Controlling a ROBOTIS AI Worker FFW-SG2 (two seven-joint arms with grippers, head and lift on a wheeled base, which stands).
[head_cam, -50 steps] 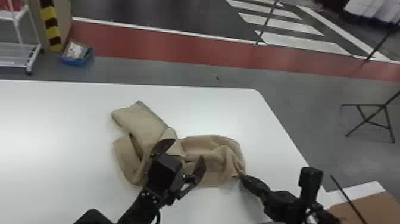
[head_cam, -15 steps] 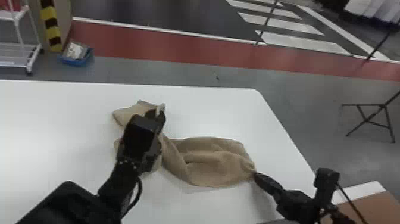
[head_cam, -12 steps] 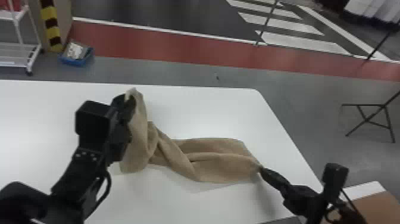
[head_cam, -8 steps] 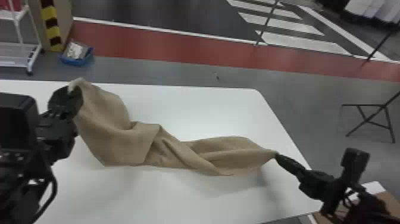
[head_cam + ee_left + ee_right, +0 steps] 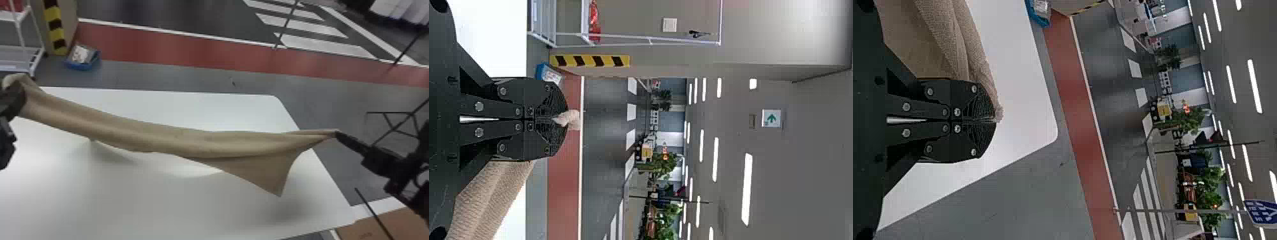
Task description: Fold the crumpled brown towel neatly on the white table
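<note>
The left tool and right tool are pressed together, each pinching one end of the brown towel, raised above the counter and stretched across it. Soft and light, it should grip well but sag; corners look the best holds, including the drooping one.

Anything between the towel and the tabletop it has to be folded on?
Nothing visible. The left gripper and right gripper hold the brown towel stretched out over the white table, with only shadows on the surface below. The strip hidden behind the towel can't be checked.
</note>
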